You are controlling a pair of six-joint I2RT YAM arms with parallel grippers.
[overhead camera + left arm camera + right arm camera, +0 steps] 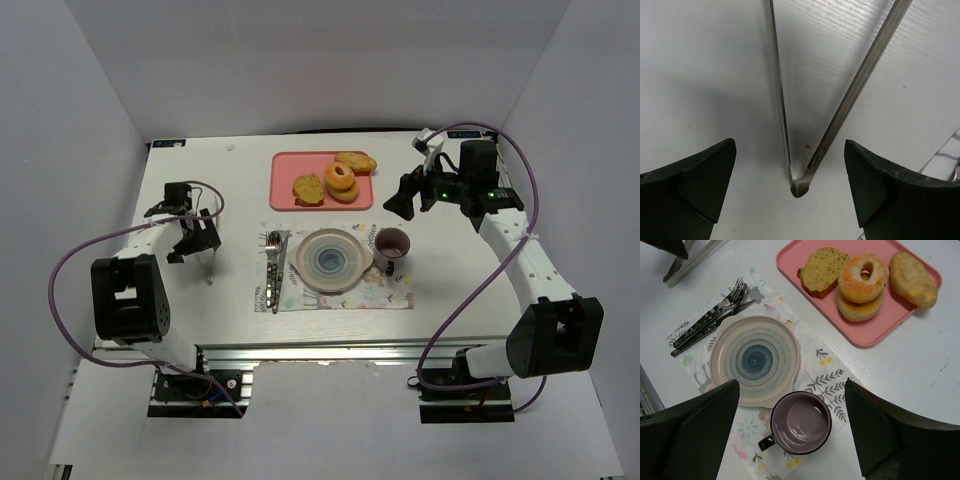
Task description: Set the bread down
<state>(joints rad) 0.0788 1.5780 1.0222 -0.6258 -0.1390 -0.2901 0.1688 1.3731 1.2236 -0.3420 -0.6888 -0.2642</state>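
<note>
**A:** Where is the bread (863,271)?

**B:** On the pink tray (285,165) at the far side of the worktop (230,200). The top view shows a small orange ring. The right wrist view shows it resting on top of a paler ring (860,309), slightly offset. A toast slice (822,269) lies against it on one side and an oval roll (915,279) just beside it on the other.

**A:** And the right tool (403,203)?

**B:** Its fingers (700,430) stand wide apart with nothing between them. From above, it hangs near the tray's right end. Its own camera looks down at a purple mug (801,422), a ringed plate (755,360) and cutlery (710,320), all on a patterned placemat (825,382).

**A:** The left tool (190,243)?

**B:** Also apart, and well away from the tray, on the left of the worktop. Its wrist view shows metal tongs (799,186) lying on the worktop. Their hinged end sits between the two fingers (705,180) and touches neither. From above, the tongs are just a thin line.

**A:** What lies around the bread's path?

**B:** The mug stands close against the plate's right edge, between the right tool and the plate. The cutlery lies along the plate's left side. On the tray, the roll sits on the side nearest the right tool.
</note>
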